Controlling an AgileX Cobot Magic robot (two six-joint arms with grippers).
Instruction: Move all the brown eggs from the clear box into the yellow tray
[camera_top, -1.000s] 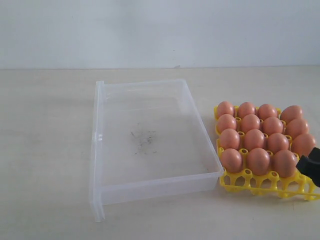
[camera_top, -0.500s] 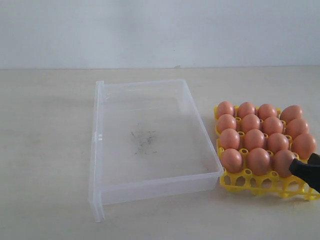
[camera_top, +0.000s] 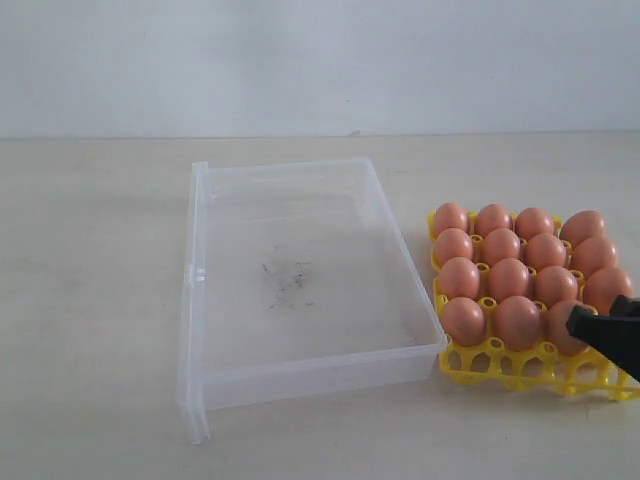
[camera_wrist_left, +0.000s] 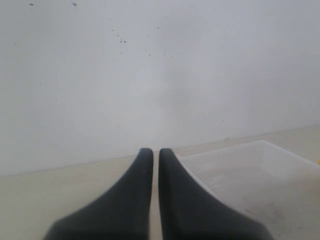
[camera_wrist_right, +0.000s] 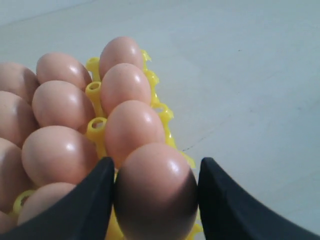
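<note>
In box (camera_top: 300, 375), left of tray (camera_top: 500, 368): no eggs, only dark specks (camera_top: 288, 280). Other eggs (camera_top: 500, 247) seated in tray rows. Right claw (camera_wrist_right: 156, 165) clamped on last egg (camera_wrist_right: 155, 200), fingers against both flanks. Egg at near-right tray corner, in line with right column; seated or just above cup, cannot tell. Remaining, likely: release, withdraw. Left claw (camera_wrist_left: 155, 167) closed, empty

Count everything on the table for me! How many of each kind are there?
eggs: 16 (15 sitting in the tray, 1 in the right gripper)
yellow tray: 1
clear box: 1
Total: 18
</note>
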